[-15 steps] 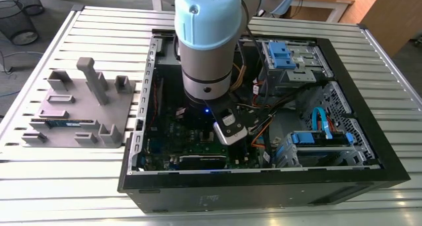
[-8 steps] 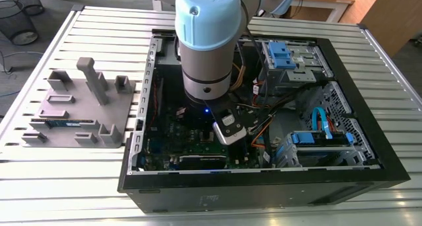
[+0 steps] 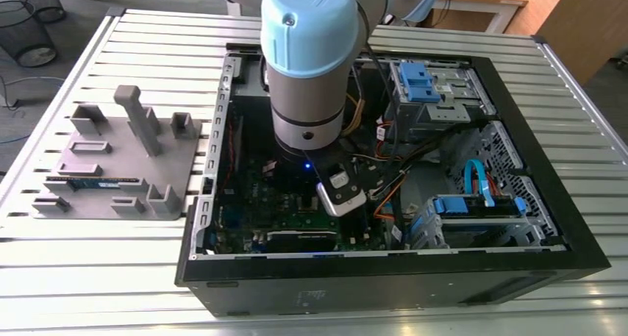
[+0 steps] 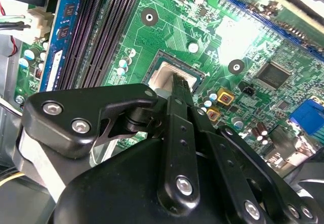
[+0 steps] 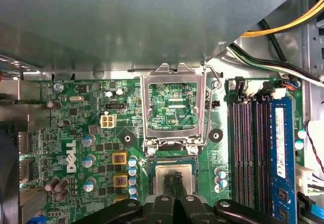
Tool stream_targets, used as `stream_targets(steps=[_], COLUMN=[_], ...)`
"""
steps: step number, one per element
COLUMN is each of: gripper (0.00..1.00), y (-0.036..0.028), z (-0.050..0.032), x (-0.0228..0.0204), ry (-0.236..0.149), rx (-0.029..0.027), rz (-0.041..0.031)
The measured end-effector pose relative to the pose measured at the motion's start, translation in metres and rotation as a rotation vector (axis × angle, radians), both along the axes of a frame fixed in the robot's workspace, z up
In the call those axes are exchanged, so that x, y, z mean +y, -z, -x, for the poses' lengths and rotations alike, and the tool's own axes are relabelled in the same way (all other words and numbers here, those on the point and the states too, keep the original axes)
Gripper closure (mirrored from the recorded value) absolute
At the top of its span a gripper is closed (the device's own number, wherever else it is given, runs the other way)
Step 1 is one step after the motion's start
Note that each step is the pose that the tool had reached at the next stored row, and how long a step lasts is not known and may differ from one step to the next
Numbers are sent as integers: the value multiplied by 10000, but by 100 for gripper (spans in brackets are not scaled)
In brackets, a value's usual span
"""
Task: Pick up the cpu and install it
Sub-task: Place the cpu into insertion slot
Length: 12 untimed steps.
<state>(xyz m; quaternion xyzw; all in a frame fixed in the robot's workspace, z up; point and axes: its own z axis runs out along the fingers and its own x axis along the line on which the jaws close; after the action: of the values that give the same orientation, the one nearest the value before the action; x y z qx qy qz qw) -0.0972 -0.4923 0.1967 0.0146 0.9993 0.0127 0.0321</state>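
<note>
**Claw.** The claw hangs over the middle of the processor socket. I see its two black fingers closed against each other, with only a thin slit between them and nothing pinched there. In the second wrist view the claw shows edge-on above the same spot. I cannot tell whether the tips touch the chip.

**Chip.** The cpu lies flat inside the socket, silvery top up, showing on either side of the fingertips. The hinged socket frame is open just beside it, and its wire lever runs along one side.

**Handling, in my judgement.** The work is at the seating of the chip. I would keep any contact light and straight down on the centre of the metal top, with no sideways drag. The chip should rest level, all four edges inside the socket walls, and the claw should keep off the open frame.

**Outward.** Black memory slots and a blue memory stick flank the socket on the green motherboard. In the exterior view the arm reaches into the open computer case. The grey holder sits on the slatted table at the exterior view's left.

**Lettering.** There is white print on the board, a white label on the blue stick and a mark on the arm's cap. I leave them unread.
</note>
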Motion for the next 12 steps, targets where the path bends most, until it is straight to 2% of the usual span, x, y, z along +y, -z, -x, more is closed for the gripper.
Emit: stream_targets(steps=[12], gripper=[89], y=[24], z=[0], x=[0], ry=[0], rx=[0], rz=[-6])
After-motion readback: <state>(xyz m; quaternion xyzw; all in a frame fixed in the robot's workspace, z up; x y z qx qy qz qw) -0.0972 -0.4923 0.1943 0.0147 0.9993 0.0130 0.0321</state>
